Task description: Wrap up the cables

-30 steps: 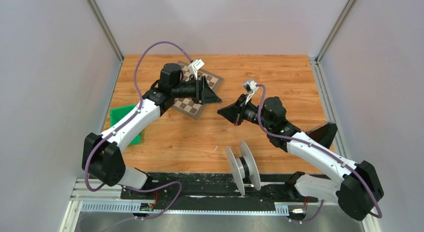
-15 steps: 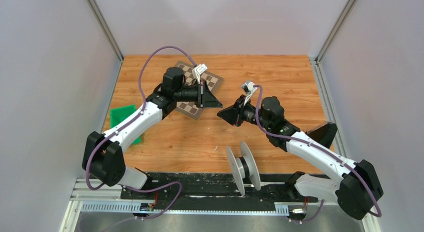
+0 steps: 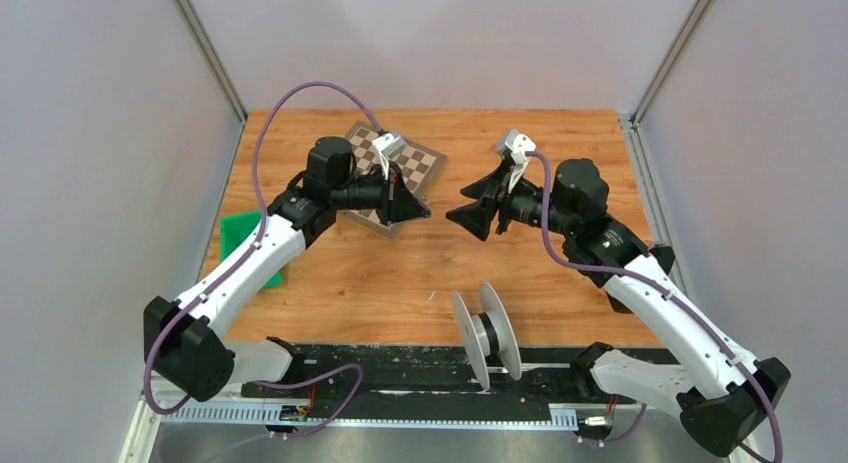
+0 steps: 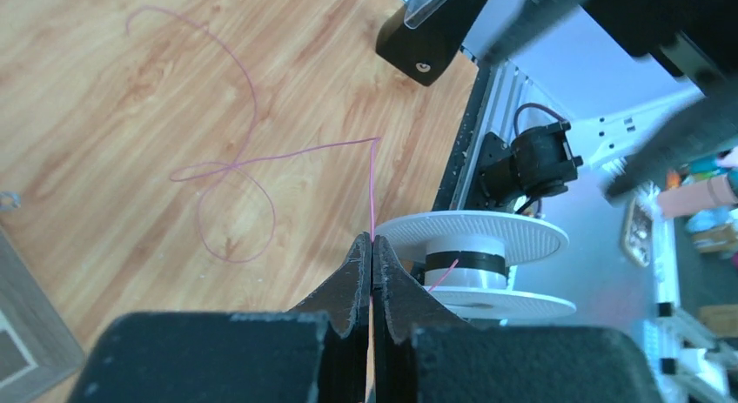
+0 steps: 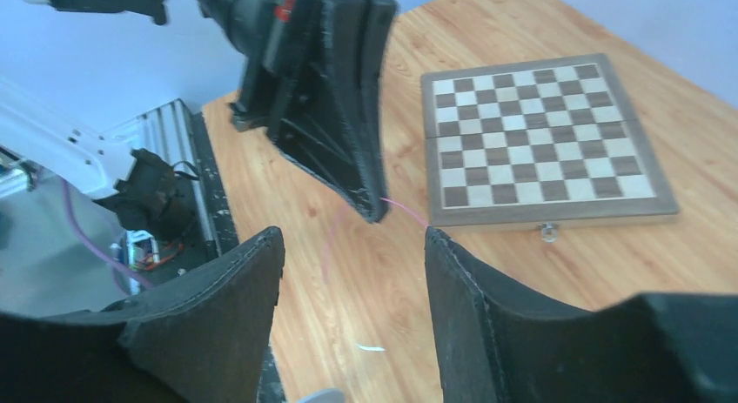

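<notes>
A thin pink cable point(image 4: 235, 168) lies in loose loops on the wooden table and rises straight up into my left gripper point(image 4: 372, 239), which is shut on it. A further stretch of the cable runs to the core of the white spool point(image 4: 474, 238), which stands on edge at the table's front point(image 3: 485, 333). In the top view the left gripper point(image 3: 425, 213) hovers mid-table, facing my right gripper point(image 3: 462, 205). The right gripper point(image 5: 355, 238) is open with nothing between its fingers. It points at the left gripper's tip point(image 5: 376, 213), where the cable point(image 5: 405, 210) comes out.
An unfolded chessboard point(image 3: 420, 163) lies under and behind the left gripper. A green block point(image 3: 240, 233) sits at the left edge. A black object point(image 3: 632, 283) is half hidden under the right arm. A black rail point(image 3: 400, 368) runs along the front edge.
The left gripper has shut on the cable. The right gripper has opened, let go and pulled back to the right and away from the left gripper.
</notes>
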Motion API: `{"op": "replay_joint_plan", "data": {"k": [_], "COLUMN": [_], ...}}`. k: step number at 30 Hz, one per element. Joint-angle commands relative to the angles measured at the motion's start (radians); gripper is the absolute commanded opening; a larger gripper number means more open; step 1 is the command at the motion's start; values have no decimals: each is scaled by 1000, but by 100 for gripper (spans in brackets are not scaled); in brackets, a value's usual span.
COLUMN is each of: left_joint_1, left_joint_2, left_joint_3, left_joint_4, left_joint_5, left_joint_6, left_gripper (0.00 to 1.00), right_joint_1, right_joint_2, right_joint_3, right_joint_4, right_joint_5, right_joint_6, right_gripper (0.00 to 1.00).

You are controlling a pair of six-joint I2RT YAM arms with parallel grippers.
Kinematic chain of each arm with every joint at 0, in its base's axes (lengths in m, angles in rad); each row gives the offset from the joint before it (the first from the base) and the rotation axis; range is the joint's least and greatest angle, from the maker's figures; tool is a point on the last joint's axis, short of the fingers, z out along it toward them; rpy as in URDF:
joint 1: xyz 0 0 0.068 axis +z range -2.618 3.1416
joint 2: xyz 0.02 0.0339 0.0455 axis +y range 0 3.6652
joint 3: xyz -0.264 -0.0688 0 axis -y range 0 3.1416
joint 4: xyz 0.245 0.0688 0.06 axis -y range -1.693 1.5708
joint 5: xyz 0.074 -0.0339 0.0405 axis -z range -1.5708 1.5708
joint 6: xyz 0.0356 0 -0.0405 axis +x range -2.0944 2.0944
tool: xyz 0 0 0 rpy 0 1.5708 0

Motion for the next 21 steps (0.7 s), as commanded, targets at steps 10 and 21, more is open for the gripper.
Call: {"op": "replay_joint_plan", "data": {"k": [10,21], "left_joint_1": [-4,-4], "left_joint_2": [-83,-57], "left_joint_3": [41,45], "left_joint_4": [-23,20], "left_joint_5": [98,116], "left_joint_6": [187,151], "left_gripper": [0,0], "right_joint_1": [-38,-35], "right_joint_2": [168,218], "right_joint_3": [183,137], "right_joint_4": [-136,-36], "right_joint_5": [-171,-188], "right_joint_6": [-281,-235], "right_gripper": [57,20]}}
